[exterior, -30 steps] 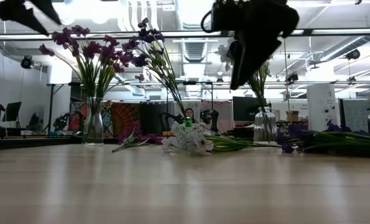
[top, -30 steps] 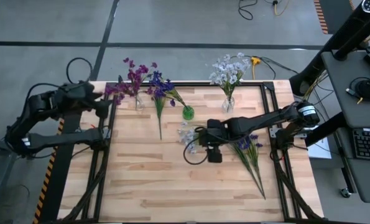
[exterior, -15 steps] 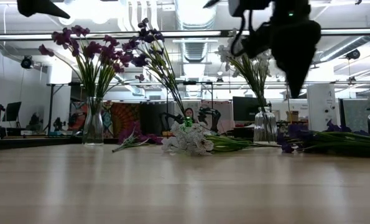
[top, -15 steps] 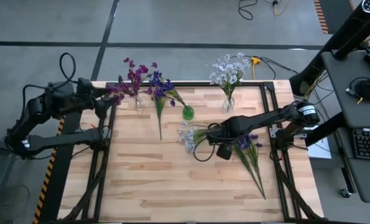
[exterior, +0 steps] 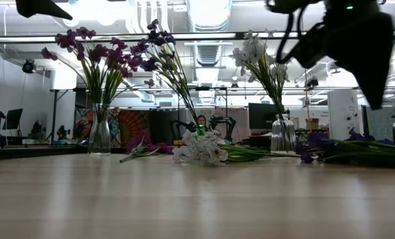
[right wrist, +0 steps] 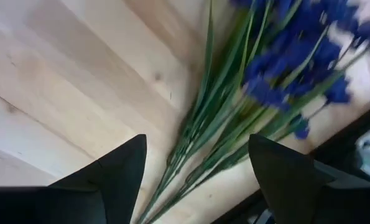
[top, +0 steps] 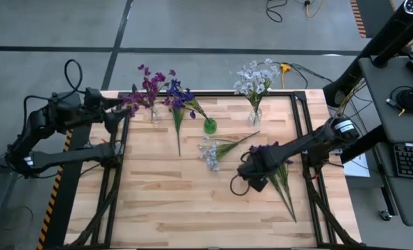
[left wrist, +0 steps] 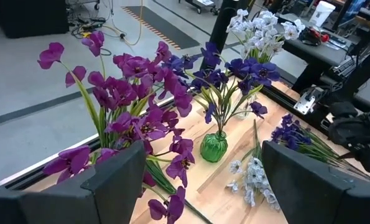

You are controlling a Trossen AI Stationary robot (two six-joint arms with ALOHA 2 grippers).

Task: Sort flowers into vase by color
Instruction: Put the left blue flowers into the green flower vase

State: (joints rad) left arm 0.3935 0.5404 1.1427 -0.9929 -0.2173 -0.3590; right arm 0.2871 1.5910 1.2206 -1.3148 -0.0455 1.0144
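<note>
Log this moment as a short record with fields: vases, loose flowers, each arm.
left vase: clear, holds magenta flowers, table's far left edge
middle vase: green, holds dark blue flowers
right vase: clear, holds white flowers
loose white sprig: lying mid-table
loose blue bunch: lying on table's right side
right pincer: open, empty, above the blue bunch's stems
left pincer: open, empty, at the table's far left corner near the magenta flowers
</note>
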